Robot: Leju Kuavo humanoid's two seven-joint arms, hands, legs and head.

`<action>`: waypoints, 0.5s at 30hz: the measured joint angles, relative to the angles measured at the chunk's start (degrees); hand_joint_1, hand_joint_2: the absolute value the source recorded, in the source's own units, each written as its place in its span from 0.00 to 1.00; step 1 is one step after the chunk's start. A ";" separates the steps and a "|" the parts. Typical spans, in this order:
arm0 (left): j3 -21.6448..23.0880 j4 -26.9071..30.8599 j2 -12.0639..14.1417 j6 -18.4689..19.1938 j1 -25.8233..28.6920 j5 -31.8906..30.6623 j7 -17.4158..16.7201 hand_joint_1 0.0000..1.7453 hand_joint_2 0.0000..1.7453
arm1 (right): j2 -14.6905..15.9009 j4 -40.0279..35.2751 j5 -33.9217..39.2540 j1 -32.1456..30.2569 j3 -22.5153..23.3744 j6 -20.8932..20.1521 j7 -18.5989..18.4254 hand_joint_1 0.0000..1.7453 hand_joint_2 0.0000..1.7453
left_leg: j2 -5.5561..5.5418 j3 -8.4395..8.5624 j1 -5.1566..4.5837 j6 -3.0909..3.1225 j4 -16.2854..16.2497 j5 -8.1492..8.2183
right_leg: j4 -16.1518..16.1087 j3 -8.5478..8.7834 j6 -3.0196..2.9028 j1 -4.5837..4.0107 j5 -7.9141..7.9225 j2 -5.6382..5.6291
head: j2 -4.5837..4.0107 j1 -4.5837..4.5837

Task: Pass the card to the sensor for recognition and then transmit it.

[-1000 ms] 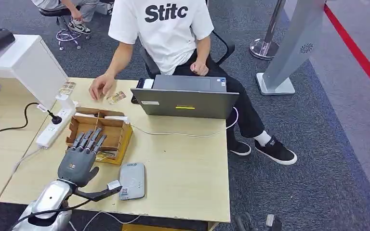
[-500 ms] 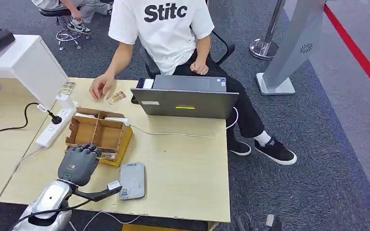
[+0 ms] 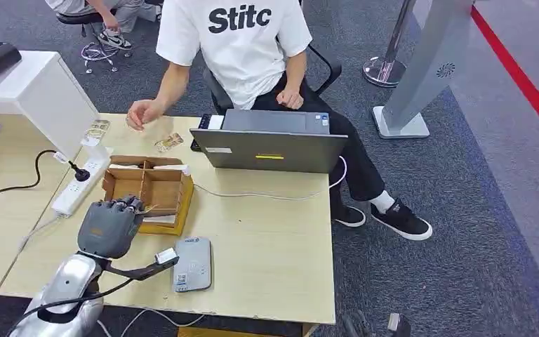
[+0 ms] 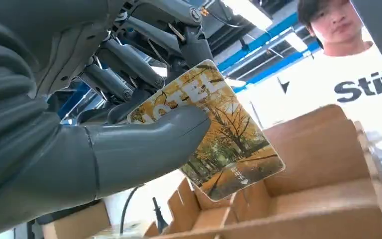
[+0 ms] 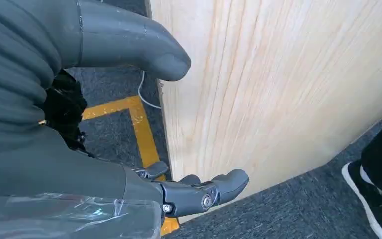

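My left hand (image 3: 107, 226) is raised just above the near edge of the brown cardboard organiser box (image 3: 151, 191). Its thumb and fingers pinch a card (image 4: 218, 144) printed with yellow autumn trees and the word HOTEL. The card hangs over the box's compartments (image 4: 318, 164). The grey card sensor (image 3: 193, 263) lies flat on the table, to the right of my left hand. My right hand (image 5: 129, 119) hangs beside the table's wooden edge (image 5: 258, 99), with its fingers apart and nothing in them.
A person in a white T-shirt (image 3: 235, 42) sits behind a grey laptop (image 3: 270, 144), one hand (image 3: 139, 112) lifted over loose cards (image 3: 169, 142). A white power strip (image 3: 81, 184) and black cable lie to the left. A white cabinet (image 3: 35, 91) stands at far left.
My left hand closed its outstretched fingers inside the box and lifted back towards me with a card. The person's hand rose from the table.
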State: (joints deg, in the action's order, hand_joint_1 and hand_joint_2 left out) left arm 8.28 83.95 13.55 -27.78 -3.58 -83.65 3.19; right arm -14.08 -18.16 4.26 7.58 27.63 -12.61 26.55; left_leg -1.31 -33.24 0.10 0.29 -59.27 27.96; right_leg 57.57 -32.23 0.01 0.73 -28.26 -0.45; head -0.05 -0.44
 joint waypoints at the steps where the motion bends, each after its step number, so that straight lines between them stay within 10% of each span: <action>1: 0.00 0.40 -0.02 -0.35 -0.05 0.35 -0.07 1.00 1.00 | 0.00 0.00 0.09 0.00 0.00 0.00 -0.02 0.00 1.00 | -0.01 0.00 0.00 0.00 0.00 0.00 | 0.00 0.00 0.00 0.00 0.00 0.00 | 0.00 0.00; 15: -0.02 6.13 -0.55 -0.90 -1.79 2.74 -0.52 1.00 1.00 | 0.00 0.02 0.33 -0.03 0.00 0.07 0.00 0.00 1.00 | -0.02 -0.01 0.01 0.00 0.00 0.00 | 0.00 0.00 0.00 0.00 0.00 0.01 | 0.00 0.00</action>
State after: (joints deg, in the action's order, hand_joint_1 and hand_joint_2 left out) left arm 8.26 90.08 13.00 -28.68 -5.38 -80.91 2.67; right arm -14.08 -18.14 4.59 7.55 27.63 -12.55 26.56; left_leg -1.33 -33.25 0.10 0.28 -59.27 27.96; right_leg 57.57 -32.23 0.01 0.73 -28.26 -0.44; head -0.04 -0.44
